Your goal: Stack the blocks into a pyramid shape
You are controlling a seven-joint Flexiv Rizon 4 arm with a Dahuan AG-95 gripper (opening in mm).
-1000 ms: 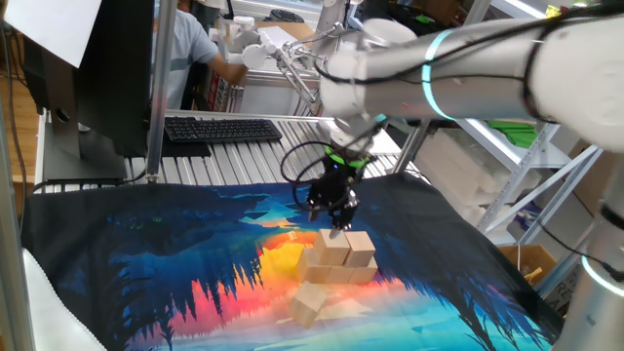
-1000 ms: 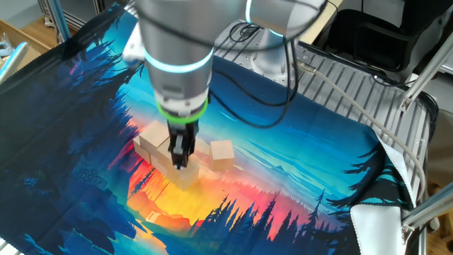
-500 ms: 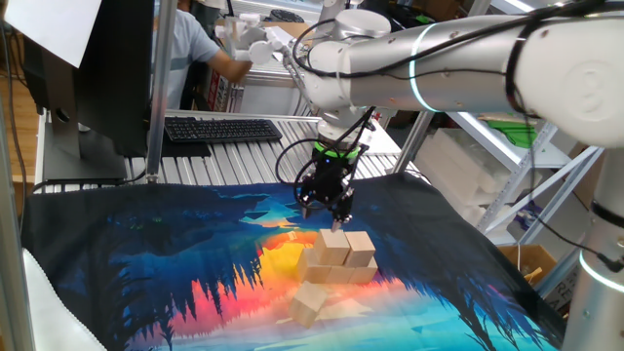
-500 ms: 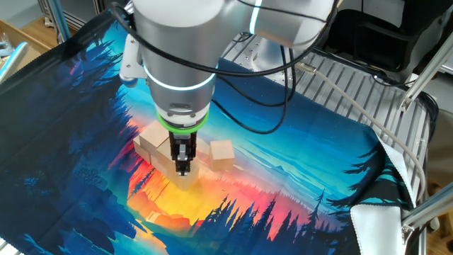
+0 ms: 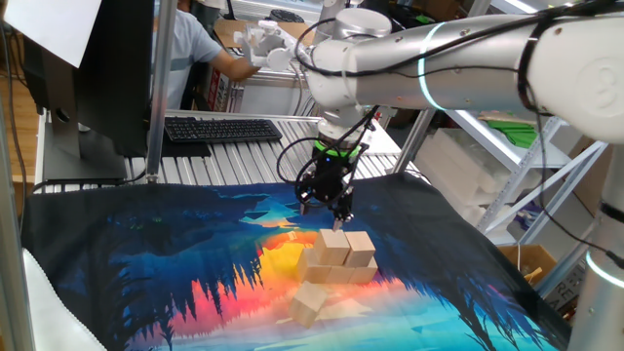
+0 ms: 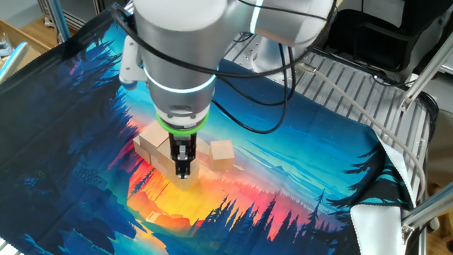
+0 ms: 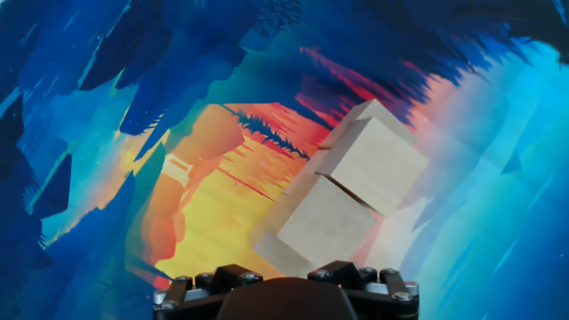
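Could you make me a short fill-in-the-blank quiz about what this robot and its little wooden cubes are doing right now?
1. The light tan wooden cubes sit on a colourful printed ___ with a sunset forest scene.
2. The black two-finger tool hangs ___ the pile, not touching it.
3. The tool carries ___ between its fingers.
4. One single tan wooden cube lies apart from the pile, nearer the cloth's ___ edge in the view showing the keyboard.

Missing words: cloth; above; nothing; front
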